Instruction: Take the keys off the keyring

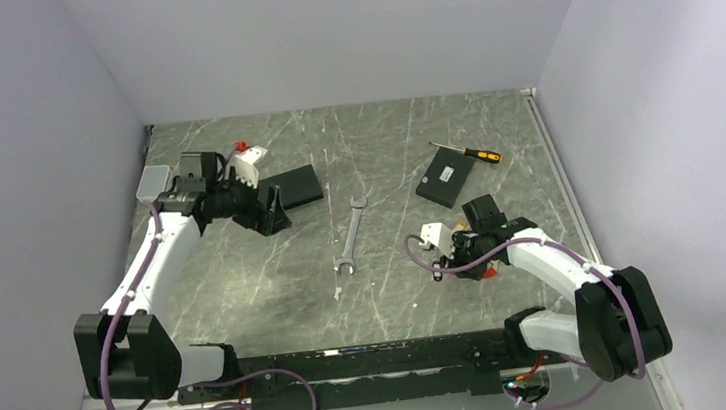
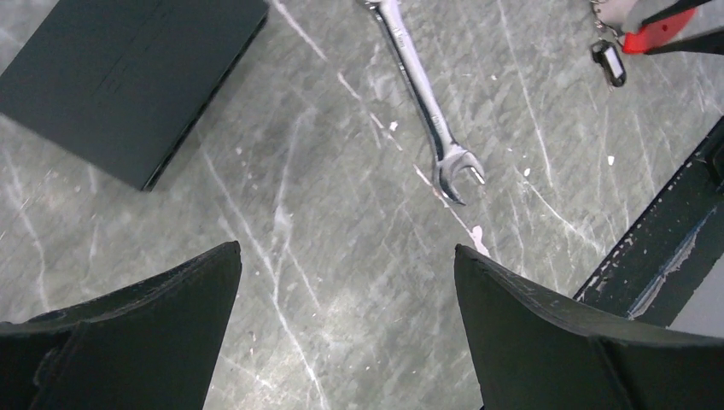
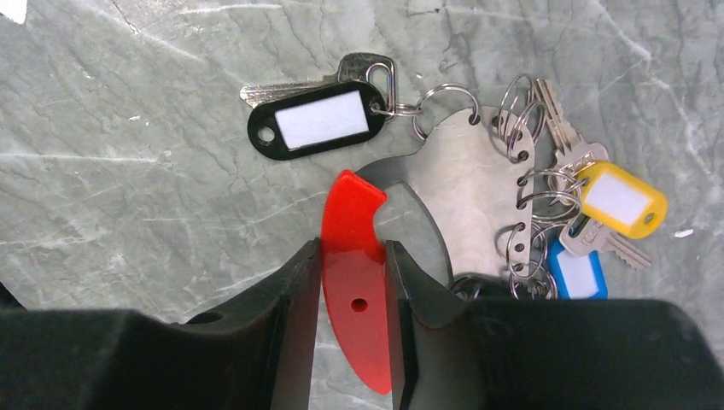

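Note:
The keyring is a curved grey metal plate [image 3: 465,188] with a red handle [image 3: 354,256] and thin rings along its edge. My right gripper [image 3: 352,248] is shut on the red handle, holding it just over the table. The keys hang from the rings: one with a black tag [image 3: 316,120], one with a yellow tag [image 3: 619,198] and one with a blue tag [image 3: 576,275]. In the top view the right gripper [image 1: 466,247] is at the right front. My left gripper [image 1: 269,214] is at the back left, open and empty [image 2: 346,252]. The left wrist view shows the red handle [image 2: 657,30] at its top right corner.
A long silver wrench [image 1: 350,231] lies mid-table, also in the left wrist view [image 2: 423,102]. A black box [image 1: 294,186] lies beside the left gripper. Another black box [image 1: 446,179] and a screwdriver [image 1: 470,153] lie back right. The arms' black base rail [image 2: 666,239] runs along the front edge.

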### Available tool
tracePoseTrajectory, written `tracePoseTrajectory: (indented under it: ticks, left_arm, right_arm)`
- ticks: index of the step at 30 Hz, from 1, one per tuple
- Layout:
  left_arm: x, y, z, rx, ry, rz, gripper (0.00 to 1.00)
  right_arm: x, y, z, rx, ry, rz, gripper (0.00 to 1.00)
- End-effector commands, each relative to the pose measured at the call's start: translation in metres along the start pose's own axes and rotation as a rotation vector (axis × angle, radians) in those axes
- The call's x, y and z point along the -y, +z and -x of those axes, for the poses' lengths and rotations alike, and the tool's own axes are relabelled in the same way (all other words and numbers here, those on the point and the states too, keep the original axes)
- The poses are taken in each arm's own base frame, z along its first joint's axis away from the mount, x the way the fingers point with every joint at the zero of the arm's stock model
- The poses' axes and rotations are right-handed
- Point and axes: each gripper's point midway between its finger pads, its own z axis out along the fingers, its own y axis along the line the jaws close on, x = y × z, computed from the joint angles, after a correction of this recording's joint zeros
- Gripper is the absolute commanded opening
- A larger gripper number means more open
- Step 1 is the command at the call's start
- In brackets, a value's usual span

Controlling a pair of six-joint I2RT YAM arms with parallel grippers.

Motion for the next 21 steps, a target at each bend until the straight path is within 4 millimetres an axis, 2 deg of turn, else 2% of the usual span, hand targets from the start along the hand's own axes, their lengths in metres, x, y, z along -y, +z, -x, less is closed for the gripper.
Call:
tracePoseTrajectory:
  ticks: [1, 6, 11, 14, 16, 19, 21]
  left_arm:
    - [0.016, 0.009, 0.019, 0.000, 0.105, -0.049, 0.99]
    - [0.035, 0.023, 0.027, 0.052, 0.208, -0.090, 0.99]
    - [0.056, 0.029, 0.018, -0.008, 0.227, -0.185, 0.99]
    - [0.057, 0.013, 0.008, -0.064, 0.318, -0.176, 0.99]
    - [0.055, -0.004, 0.005, -0.078, 0.491, -0.158, 0.99]
    - [0.067, -0.028, 0.019, 0.046, 0.752, -0.146, 0.99]
    - [0.085, -0.028, 0.014, 0.150, 0.898, -0.202, 0.99]
  right_arm:
    - [-0.011, 0.010, -0.006, -0.028, -0.030, 0.068, 0.29]
    - [-0.016, 0.002, 0.022, 0.061, 0.014, 0.134, 0.23]
    - [-0.017, -0.016, 0.057, 0.167, 0.062, 0.177, 0.20]
    - [-0.016, -0.025, 0.072, 0.205, 0.091, 0.197, 0.19]
    - [-0.015, -0.029, 0.078, 0.224, 0.107, 0.203, 0.19]
    - [-0.017, -0.030, 0.087, 0.260, 0.126, 0.218, 0.18]
    - [-0.015, -0.028, 0.089, 0.262, 0.136, 0.224, 0.19]
